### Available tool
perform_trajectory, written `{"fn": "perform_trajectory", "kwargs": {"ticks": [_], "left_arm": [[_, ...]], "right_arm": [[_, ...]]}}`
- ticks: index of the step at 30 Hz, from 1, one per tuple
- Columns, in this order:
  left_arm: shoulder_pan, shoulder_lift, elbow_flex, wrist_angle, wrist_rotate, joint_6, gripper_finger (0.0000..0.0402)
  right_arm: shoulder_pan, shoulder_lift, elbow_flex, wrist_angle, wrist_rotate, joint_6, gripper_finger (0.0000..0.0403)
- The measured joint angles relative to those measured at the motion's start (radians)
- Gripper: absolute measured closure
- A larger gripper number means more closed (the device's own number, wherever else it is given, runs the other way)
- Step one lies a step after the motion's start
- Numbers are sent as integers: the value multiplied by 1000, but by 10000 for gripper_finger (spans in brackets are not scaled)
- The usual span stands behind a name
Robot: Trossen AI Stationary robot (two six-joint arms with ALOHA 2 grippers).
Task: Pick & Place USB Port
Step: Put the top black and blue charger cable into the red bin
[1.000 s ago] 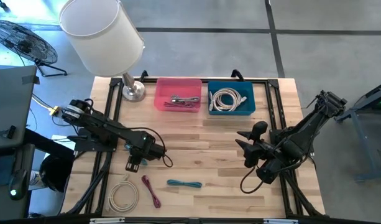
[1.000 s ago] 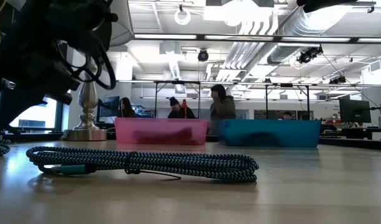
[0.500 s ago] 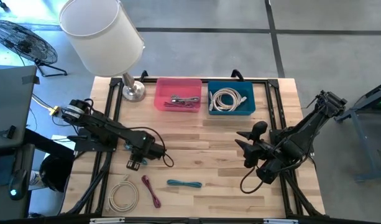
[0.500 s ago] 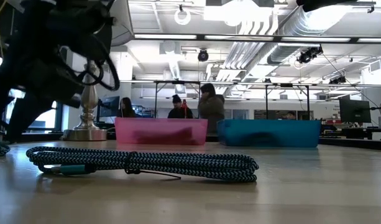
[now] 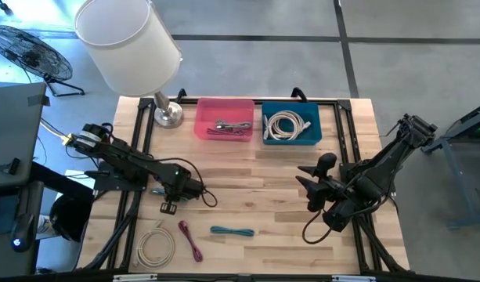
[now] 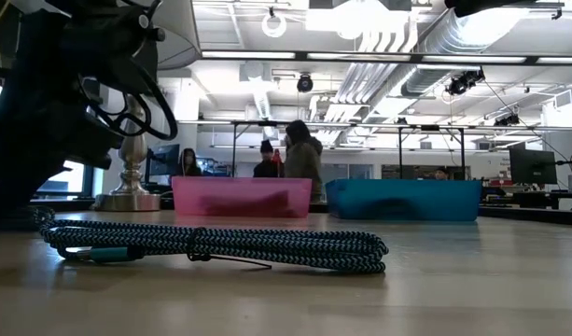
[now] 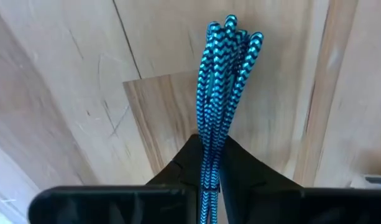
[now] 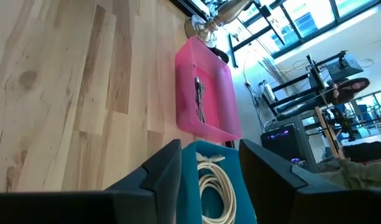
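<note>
A blue-and-black braided cable (image 7: 226,93), folded into a bundle, lies on the wooden table (image 5: 255,188) at the left. My left gripper (image 5: 169,207) points down over it and is shut on it. A second teal braided cable (image 5: 232,231) lies near the front edge and fills the foreground of the low view (image 6: 211,245). A magenta cable (image 5: 190,240) and a white coiled cable (image 5: 155,247) lie beside it. My right gripper (image 8: 209,180) hangs open above the table's right side (image 5: 312,178), holding nothing. My left gripper pinches the blue cable's bundled strands (image 7: 210,163) between its two fingers, several strands together. The fingers come from above, pointing down, and the bundle runs out lengthwise between them. Its looped end (image 7: 230,31) lies on the wood ahead of the fingers.
At the far edge stand a pink bin (image 5: 224,119) with dark cables and a blue bin (image 5: 291,125) with a white cable. A lamp (image 5: 130,47) stands at the far left corner. Bare wood lies between the two arms. People show in the room behind (image 6: 299,159).
My left gripper has sunk toward the table, onto the blue cable at the left. My right arm has kept still.
</note>
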Motion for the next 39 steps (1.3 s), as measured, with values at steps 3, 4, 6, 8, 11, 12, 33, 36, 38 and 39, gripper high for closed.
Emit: {"fn": "perform_trajectory", "kwargs": {"ticks": [3,4,6,8,11,12,33,36,38,39], "left_arm": [[0,5,23,-6,-17,-17,376],[-1,6,36,-8,-30,-24,376],[-2,7,73,-15,-66,-34,376],[-7,13,119,-4,-127,-12,376],[-14,8,200,164,-257,56,376],[-13,1,219,183,-286,82,376],[-104,-103,310,1301,-665,748,376],[-97,-69,310,1420,-600,820,376],[-92,-50,310,1477,-542,837,376],[-86,-41,310,1493,-523,843,376]], "right_arm": [[0,0,0,2,0,-1,249],[0,0,0,2,0,-1,249],[0,0,0,2,0,-1,249],[0,0,0,2,0,-1,249],[0,0,0,2,0,-1,249],[0,0,0,1,-1,-1,249],[-39,0,0,177,-37,-174,249],[-55,0,0,282,-97,-265,249],[-67,0,0,353,-146,-324,249],[-73,0,0,388,-167,-349,249]]}}
